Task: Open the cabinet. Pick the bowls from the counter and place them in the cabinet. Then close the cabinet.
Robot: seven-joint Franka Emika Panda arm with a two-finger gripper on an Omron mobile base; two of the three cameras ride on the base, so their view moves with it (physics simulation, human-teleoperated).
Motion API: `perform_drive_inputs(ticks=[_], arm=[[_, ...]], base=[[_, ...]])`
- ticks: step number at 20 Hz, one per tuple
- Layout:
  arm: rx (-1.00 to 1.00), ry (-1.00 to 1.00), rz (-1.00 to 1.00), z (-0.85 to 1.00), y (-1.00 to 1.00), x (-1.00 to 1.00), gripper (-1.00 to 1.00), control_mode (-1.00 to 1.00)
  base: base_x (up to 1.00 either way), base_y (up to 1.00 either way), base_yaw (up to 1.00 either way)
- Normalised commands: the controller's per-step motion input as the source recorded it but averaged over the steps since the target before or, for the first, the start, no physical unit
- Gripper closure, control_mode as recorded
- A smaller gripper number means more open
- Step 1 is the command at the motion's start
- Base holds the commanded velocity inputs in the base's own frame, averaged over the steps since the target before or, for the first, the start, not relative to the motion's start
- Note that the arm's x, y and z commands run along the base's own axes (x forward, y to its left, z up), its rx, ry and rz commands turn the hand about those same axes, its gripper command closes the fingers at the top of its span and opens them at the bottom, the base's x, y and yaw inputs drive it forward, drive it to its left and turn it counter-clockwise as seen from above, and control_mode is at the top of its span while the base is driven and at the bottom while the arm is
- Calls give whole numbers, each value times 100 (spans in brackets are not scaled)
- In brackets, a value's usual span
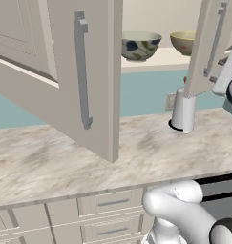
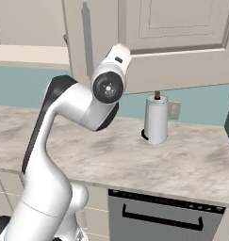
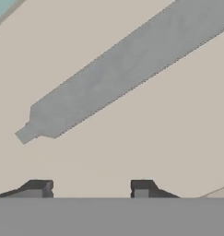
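The cabinet stands open, its left door (image 1: 65, 71) swung far out over the counter (image 1: 65, 157) and its right door (image 1: 205, 47) ajar. Both bowls rest on the cabinet shelf: the greyish-white floral one (image 1: 140, 45) and, to its right, the tan-yellow one (image 1: 183, 42). In the hand view my gripper (image 3: 90, 186) faces a beige door panel at close range. The long grey bar handle (image 3: 122, 78) runs slantwise just beyond the fingertips (image 3: 39, 188). The fingers stand apart with nothing between them. My wrist (image 2: 117, 54) is raised against the door.
A white paper-towel roll (image 1: 183, 112) stands on the counter below the right door, by a wall outlet (image 2: 175, 110). Drawers (image 1: 108, 209) sit under the counter, with a dishwasher front (image 2: 163, 216) to the right. The left door overhangs the worktop.
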Motion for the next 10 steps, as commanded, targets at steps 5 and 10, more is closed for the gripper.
perform_drive_inputs(ticks=[5,10], arm=[[11,0,3,0,23,100,-100,-100],[8,-6,1,-10,27,100,-100,-100]], base=[[0,0,0],[0,0,0]])
